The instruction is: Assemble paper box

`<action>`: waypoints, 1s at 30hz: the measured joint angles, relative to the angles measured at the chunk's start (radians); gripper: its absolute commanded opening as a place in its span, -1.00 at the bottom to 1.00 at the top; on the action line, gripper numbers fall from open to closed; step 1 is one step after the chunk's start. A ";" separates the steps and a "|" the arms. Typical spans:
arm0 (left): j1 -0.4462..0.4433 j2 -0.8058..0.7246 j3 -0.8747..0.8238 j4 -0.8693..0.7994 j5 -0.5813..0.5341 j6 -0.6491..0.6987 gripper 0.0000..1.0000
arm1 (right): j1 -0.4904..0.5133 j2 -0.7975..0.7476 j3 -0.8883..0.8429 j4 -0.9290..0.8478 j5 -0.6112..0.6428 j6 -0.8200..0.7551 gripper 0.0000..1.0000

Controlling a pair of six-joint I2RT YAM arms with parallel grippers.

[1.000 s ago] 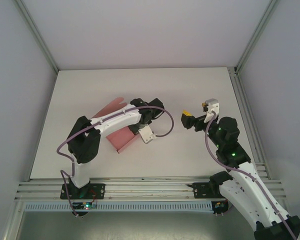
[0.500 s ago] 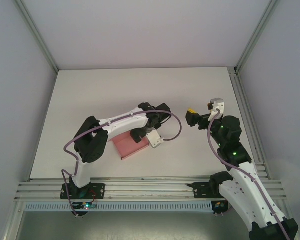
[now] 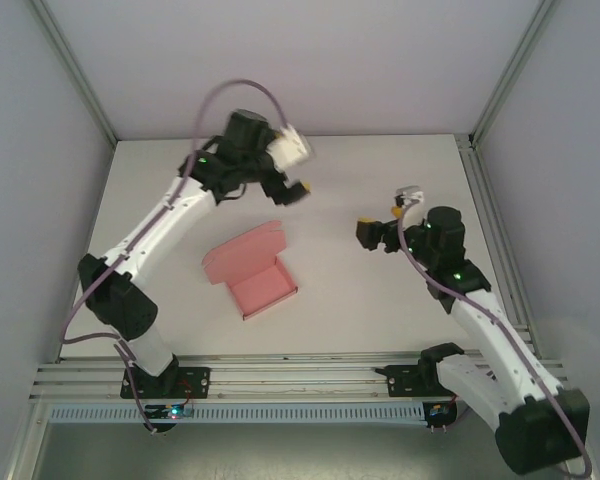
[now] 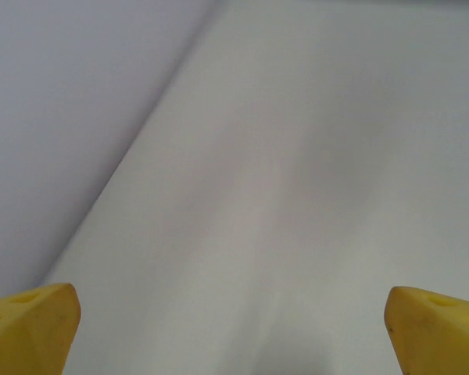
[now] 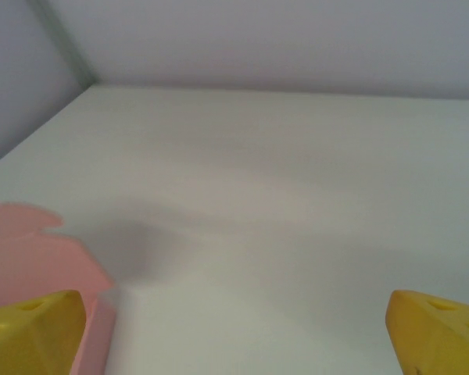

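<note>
left hand (image 3: 292, 190) apart | right hand (image 3: 380, 226) apart | paper box (image 3: 263, 288) pink, lid flap open

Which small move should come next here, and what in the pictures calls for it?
Probably ease the right gripper leftward toward the paper box. The box lies on the table with its lid flap open and nothing touching it; the right gripper is open, close and facing it, while the left gripper is open far back.
</note>
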 measured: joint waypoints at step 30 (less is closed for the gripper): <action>0.263 -0.546 -0.821 0.067 -0.653 -0.857 1.00 | 0.347 1.140 1.087 -0.789 -0.270 -1.130 -1.00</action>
